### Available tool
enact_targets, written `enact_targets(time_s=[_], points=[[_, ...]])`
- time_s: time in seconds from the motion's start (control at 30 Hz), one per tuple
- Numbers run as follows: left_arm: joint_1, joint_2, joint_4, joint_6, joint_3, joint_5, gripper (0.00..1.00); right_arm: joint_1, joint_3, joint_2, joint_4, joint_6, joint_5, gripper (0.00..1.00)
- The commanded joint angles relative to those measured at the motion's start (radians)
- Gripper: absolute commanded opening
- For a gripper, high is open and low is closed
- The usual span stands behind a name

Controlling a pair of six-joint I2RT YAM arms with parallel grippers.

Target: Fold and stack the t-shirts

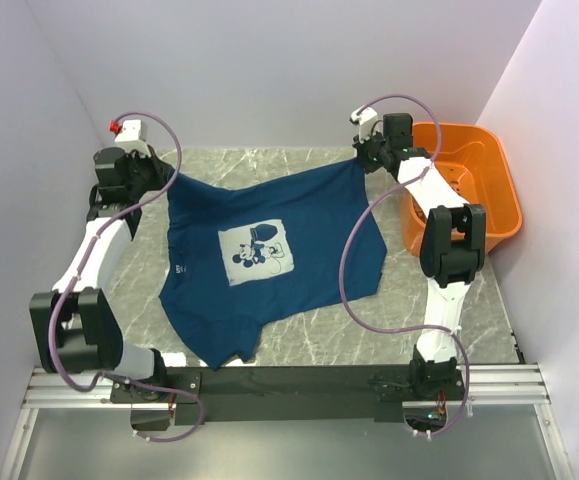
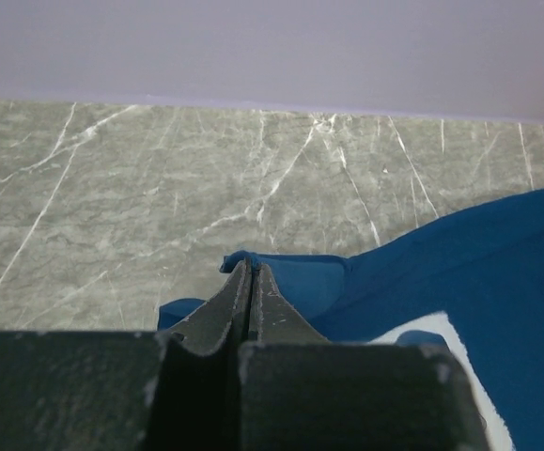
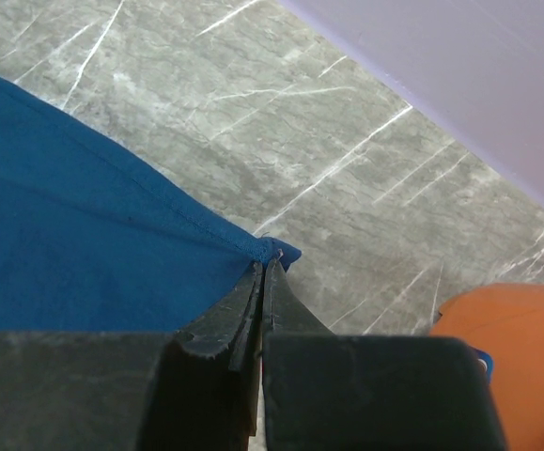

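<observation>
A dark teal-blue t-shirt (image 1: 299, 225) with a pale print (image 1: 256, 251) on its chest is stretched over the marble table, print facing up. My left gripper (image 1: 167, 172) is shut on the shirt's far left corner; in the left wrist view its jaws (image 2: 249, 272) pinch a fold of blue cloth (image 2: 300, 282). My right gripper (image 1: 366, 155) is shut on the far right corner, and the right wrist view shows the hem's tip (image 3: 286, 252) caught at the closed jaws (image 3: 267, 265). The cloth's upper edge sags between the two grippers. A sleeve and the near edge rest on the table by the front rail.
An orange plastic basket (image 1: 494, 190) stands at the right edge of the table, close behind the right arm (image 1: 452, 240). Pale walls enclose the table on the left, back and right. Purple cables loop from both arms over the table.
</observation>
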Motion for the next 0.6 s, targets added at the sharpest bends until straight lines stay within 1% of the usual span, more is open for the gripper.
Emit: enact_targets(time_s=[0.0,0.23,0.57], points=[[-0.002,-0.069,0.007,0.022,-0.028,0.017,0.01,-0.008,0.001,-0.032,0.004,-0.009,0.007,0.0],[-0.001,-0.136,-0.009,0.019,-0.094,0.034,0.01,-0.008,0.033,-0.009,-0.004,0.008,0.029,0.0],[-0.002,-0.182,-0.032,0.02,-0.136,0.045,0.01,-0.008,0.029,-0.001,-0.01,0.016,0.041,0.0]])
